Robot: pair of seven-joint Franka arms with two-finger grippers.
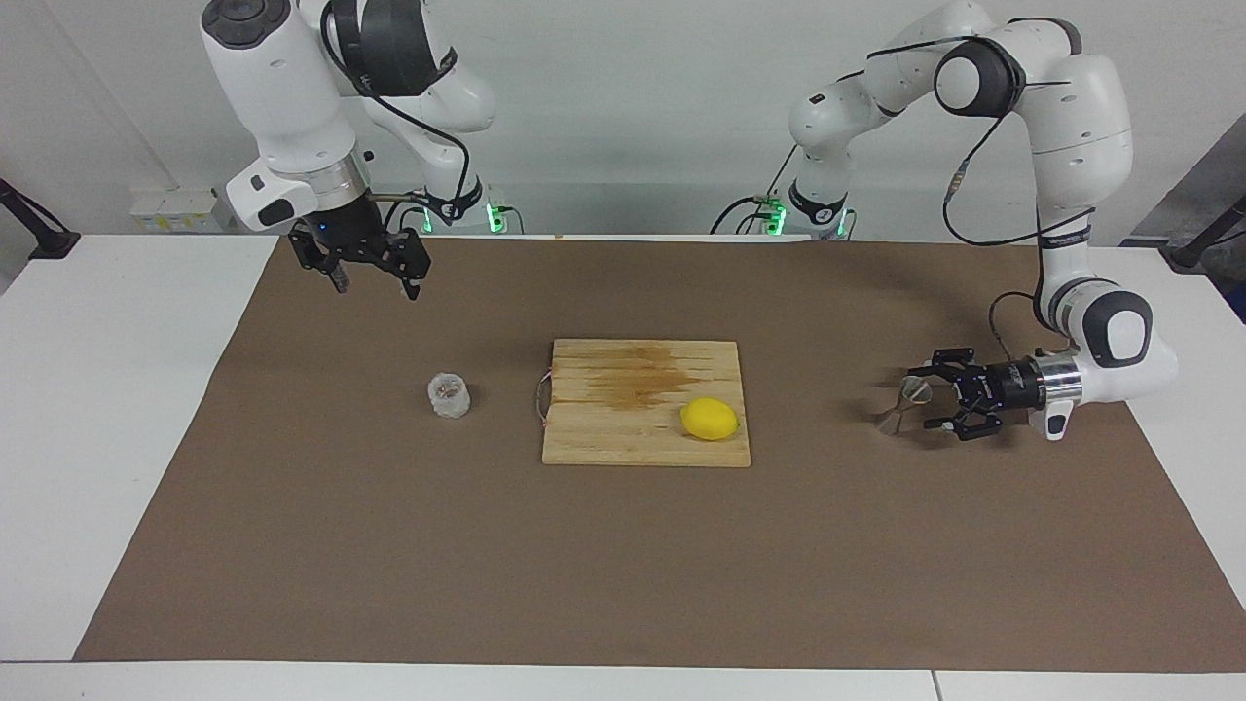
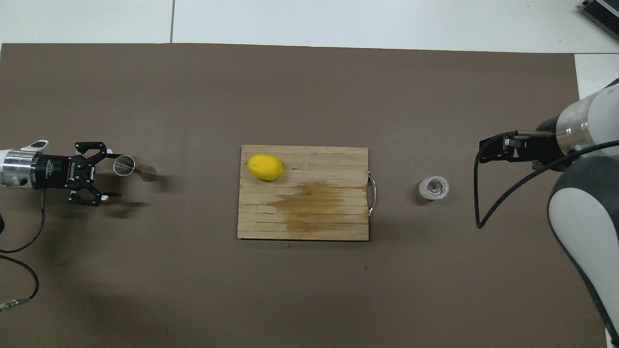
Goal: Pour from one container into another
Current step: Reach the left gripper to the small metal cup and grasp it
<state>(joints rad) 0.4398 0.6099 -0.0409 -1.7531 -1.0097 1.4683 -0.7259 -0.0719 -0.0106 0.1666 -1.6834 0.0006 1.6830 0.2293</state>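
Left hand (image 1: 925, 397), fingers wide, is lying sideways around the jigger (image 1: 903, 402); next, closing on it. Right hand (image 1: 375, 279) is waiting, wide, above the glass cup (image 1: 449, 394).

White surface (image 1: 127, 409) covered by a brown paper mat (image 1: 623, 565). On the mat: wooden cutting board (image 1: 623, 428) mid-mat, glass cup (image 1: 449, 394) toward the right arm's end, metal jigger (image 1: 903, 404) toward the left arm's end. Lemon (image 1: 709, 419) sits on the board.

left gripper (image 2: 115, 175) open beside jigger (image 2: 134, 168) — lemon (image 2: 264, 167) on board (image 2: 314, 217)
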